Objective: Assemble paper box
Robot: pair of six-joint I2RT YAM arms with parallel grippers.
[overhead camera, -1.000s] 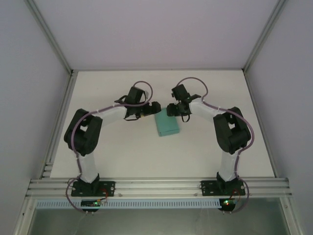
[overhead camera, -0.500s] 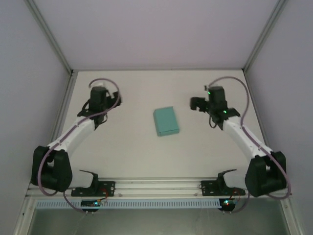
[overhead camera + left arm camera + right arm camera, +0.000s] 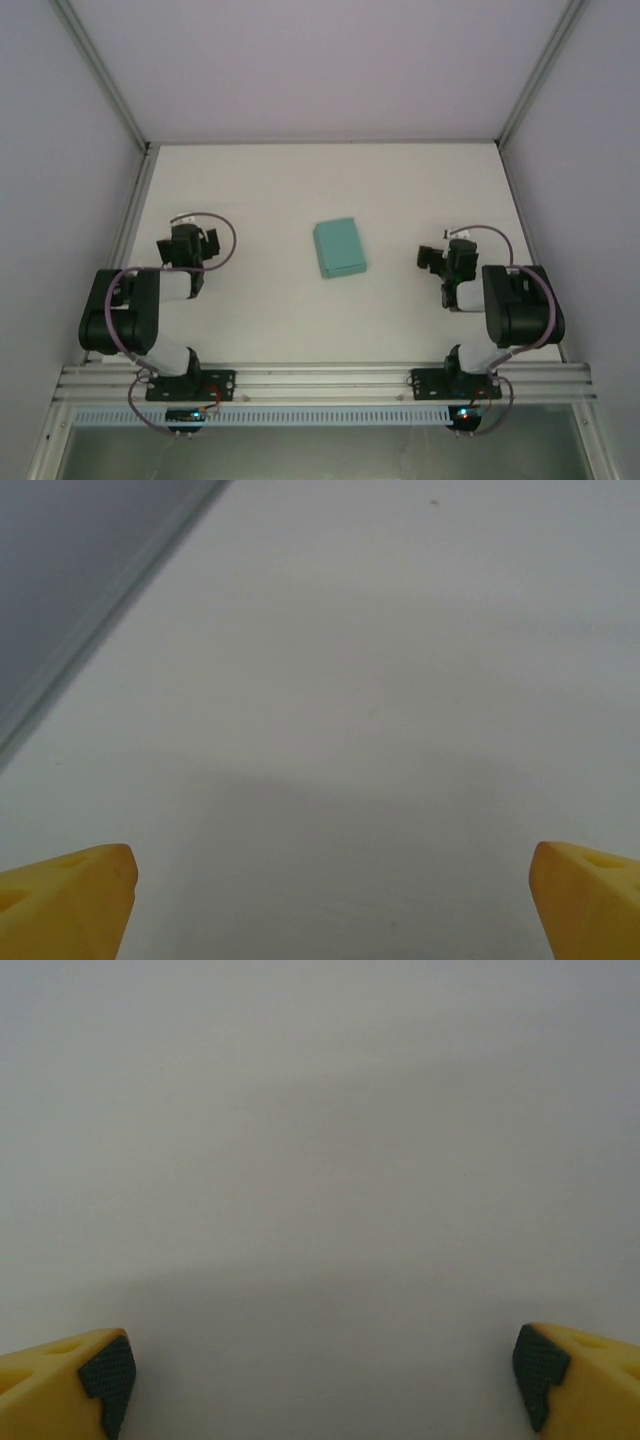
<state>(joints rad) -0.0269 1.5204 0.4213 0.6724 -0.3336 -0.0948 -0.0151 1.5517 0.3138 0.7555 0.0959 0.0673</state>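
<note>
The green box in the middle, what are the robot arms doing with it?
Nothing is touching it right now. The paper box sits by itself in the middle of the white table, folded up into a small closed box. The left tool and the right tool are both wide open and empty. Each is parked well off to its own side of the box.

Teal box (image 3: pixel 339 249) closed, at table (image 3: pixel 250 180) centre. Left gripper (image 3: pixel 190 238), right gripper (image 3: pixel 440 256) flank it, well apart; arms folded near bases.
</note>
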